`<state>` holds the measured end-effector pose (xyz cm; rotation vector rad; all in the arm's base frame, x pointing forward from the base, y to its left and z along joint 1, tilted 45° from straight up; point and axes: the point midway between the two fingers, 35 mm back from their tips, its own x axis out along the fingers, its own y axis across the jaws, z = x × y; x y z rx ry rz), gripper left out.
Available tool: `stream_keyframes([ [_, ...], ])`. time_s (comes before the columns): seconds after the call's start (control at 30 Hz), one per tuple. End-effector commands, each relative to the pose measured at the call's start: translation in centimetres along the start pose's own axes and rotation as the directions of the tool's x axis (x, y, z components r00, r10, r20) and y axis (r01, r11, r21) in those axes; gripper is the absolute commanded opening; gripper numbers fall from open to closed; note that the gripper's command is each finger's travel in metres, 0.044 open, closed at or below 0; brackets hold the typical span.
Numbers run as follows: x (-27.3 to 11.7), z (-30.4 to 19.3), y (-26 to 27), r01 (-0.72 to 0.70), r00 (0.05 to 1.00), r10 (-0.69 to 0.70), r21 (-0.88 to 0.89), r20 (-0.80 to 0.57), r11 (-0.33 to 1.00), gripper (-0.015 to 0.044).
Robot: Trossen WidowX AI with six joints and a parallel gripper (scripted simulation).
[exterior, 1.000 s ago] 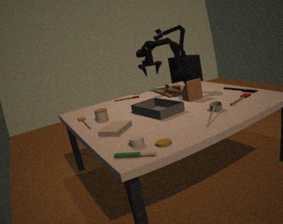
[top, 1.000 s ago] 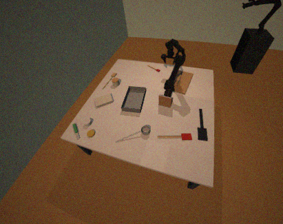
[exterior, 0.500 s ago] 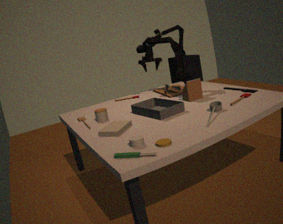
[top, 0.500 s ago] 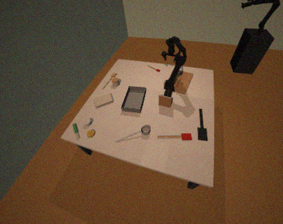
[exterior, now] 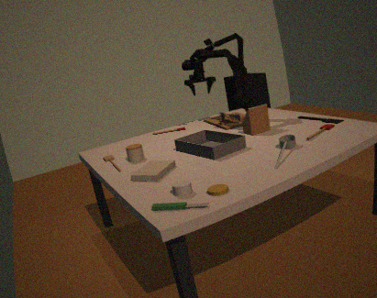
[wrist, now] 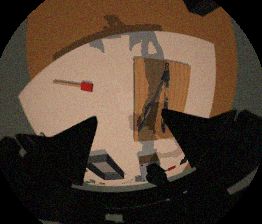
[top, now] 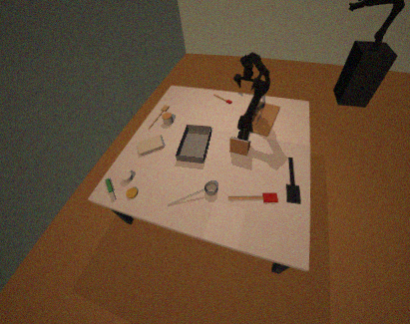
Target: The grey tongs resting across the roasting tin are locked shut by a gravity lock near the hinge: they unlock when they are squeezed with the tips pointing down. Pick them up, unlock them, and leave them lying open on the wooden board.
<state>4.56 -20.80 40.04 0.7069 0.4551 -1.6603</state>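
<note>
The grey tongs lie on the wooden board. In the wrist view their two arms are spread in a narrow V, with the hinge at the board's far end. My gripper is open with nothing between its fingers. It hangs high above the table, its fingers pointing down, clear of the tongs. The roasting tin has nothing across it. In the top view the arm hides part of the board, and the tongs are hard to make out there.
An upright wooden block stands by the arm's base, near the board. A small red-headed tool lies at the table's far side. A black spatula, another red-headed tool and a round strainer-like utensil lie on the opposite side.
</note>
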Motion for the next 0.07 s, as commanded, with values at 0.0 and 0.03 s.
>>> stream_keyframes([
  [0.0,-0.05,0.03,-0.09,0.005,1.000,-0.005,0.003,0.002,1.000,0.0440],
  [0.03,-0.05,0.03,-0.09,0.005,1.000,-0.005,0.003,0.002,1.000,0.0440],
])
